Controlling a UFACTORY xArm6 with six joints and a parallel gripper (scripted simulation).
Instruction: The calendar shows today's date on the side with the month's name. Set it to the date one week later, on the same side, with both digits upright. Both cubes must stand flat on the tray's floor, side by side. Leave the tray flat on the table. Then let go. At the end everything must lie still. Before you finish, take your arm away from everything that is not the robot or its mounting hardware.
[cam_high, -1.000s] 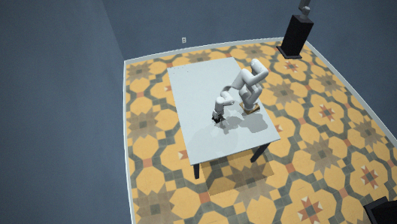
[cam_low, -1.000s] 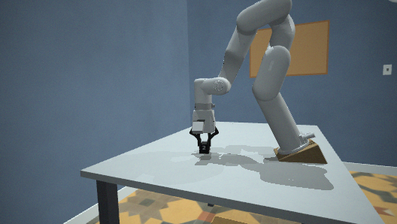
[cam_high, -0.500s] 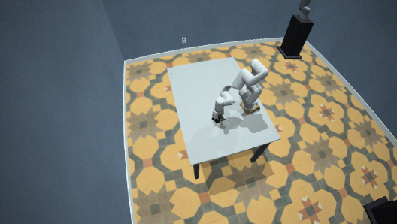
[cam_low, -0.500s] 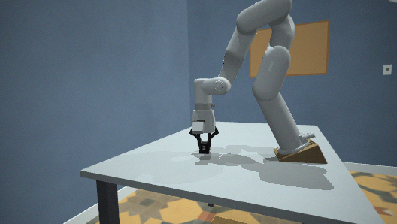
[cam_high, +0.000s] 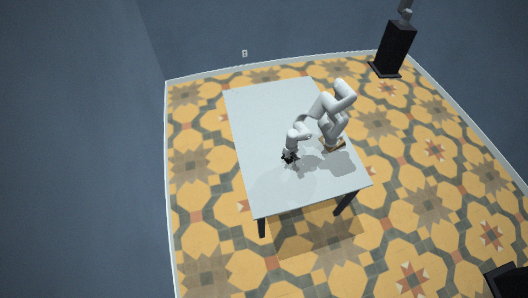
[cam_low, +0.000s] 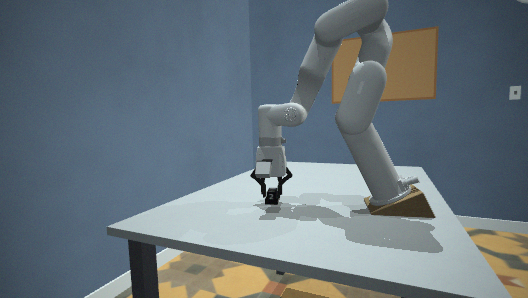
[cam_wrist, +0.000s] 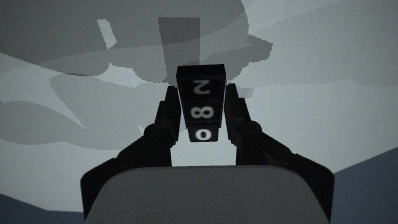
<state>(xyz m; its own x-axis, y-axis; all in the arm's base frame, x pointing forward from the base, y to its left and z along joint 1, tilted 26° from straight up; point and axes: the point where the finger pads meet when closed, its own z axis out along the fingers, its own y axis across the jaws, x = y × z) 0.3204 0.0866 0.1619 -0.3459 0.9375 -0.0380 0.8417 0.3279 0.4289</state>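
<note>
Blue walls and patterned floor tiles are seen around a pale table (cam_high: 260, 105). Two black number cubes are found on the table top between the fingers of the gripper (cam_wrist: 201, 131), with digits 2, 8 and 0 shown toward the wrist. The fingers are partly spread, slim gaps visible on both sides, nothing gripped. Behind the gripper, the white arm (cam_low: 360, 105) is mounted on a tan wedge base (cam_low: 425, 207).
</note>
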